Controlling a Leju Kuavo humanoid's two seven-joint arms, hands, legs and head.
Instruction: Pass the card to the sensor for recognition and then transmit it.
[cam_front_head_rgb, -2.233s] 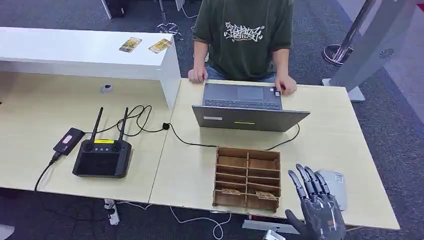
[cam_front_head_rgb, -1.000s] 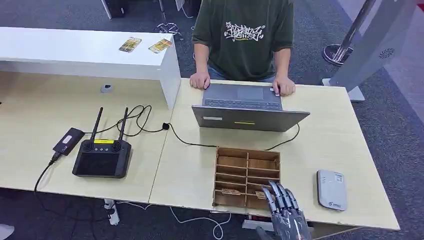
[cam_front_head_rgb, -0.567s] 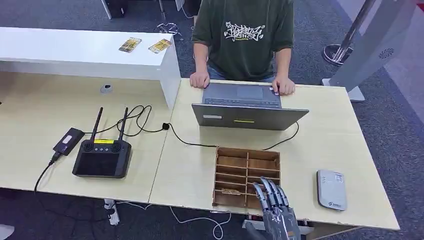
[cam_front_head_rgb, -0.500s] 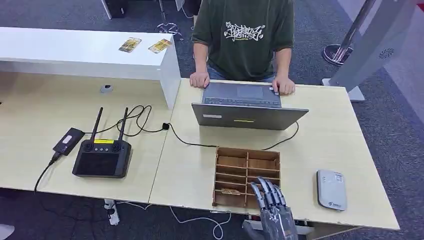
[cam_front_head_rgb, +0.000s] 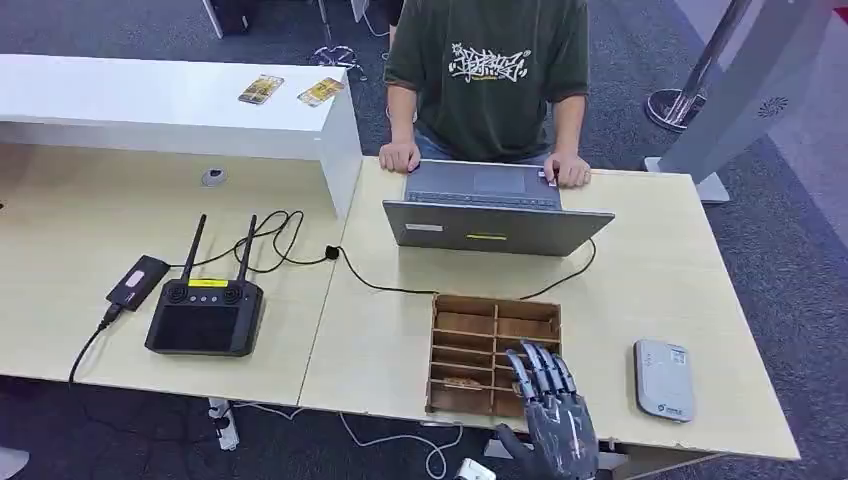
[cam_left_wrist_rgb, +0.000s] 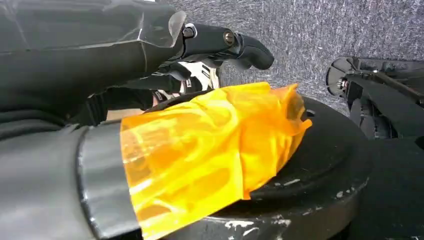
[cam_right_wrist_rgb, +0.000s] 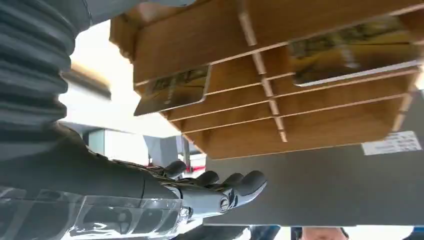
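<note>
Since 2.2 s ago the right robot hand (cam_front_head_rgb: 548, 420) has shifted from beside the sensor (cam_front_head_rgb: 663, 379) to the rack's (cam_front_head_rgb: 494, 352) near edge. Its fingers are spread, holding nothing. Cards (cam_right_wrist_rgb: 173, 90) sit just ahead in the near slots, ungrasped. Pickup, scan and handover all remain. Left robot hand (cam_left_wrist_rgb: 220, 45): idle, open and holding nothing.
</note>
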